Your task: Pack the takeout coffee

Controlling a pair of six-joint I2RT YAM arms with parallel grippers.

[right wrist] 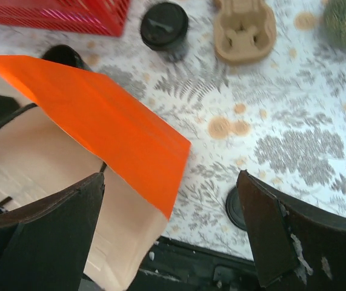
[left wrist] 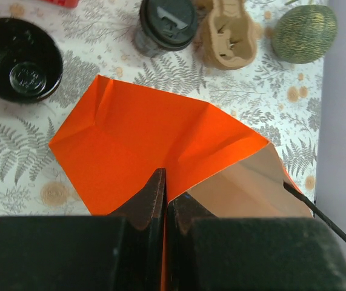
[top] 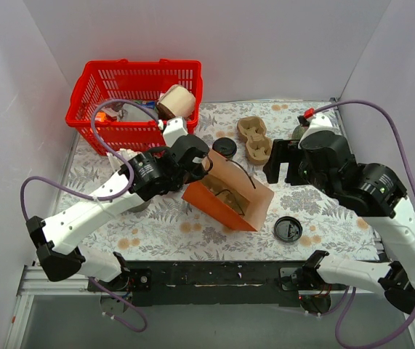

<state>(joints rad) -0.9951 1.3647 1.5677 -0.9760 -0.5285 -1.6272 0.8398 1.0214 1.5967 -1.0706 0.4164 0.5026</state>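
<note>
Left hand (left wrist: 165, 182) clenched on rim of orange paper bag (top: 229, 196), bag tilted on table (top: 323, 211) at centre frame, right hand (top: 283, 161) released, fingers wide apart, upper right of bag, takeout coffee (top: 224, 147) lidded, upright on table just above bag, beside cardboard cup carrier (top: 254, 138).

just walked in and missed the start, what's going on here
The left gripper is pinched shut on the edge of the orange paper bag, propping it open at a tilt on the table. The right gripper is open and empty, hovering near the bag. The lidded coffee cup stands on the table just behind the bag, next to the cardboard cup carrier, so it is not in the bag yet.
</note>
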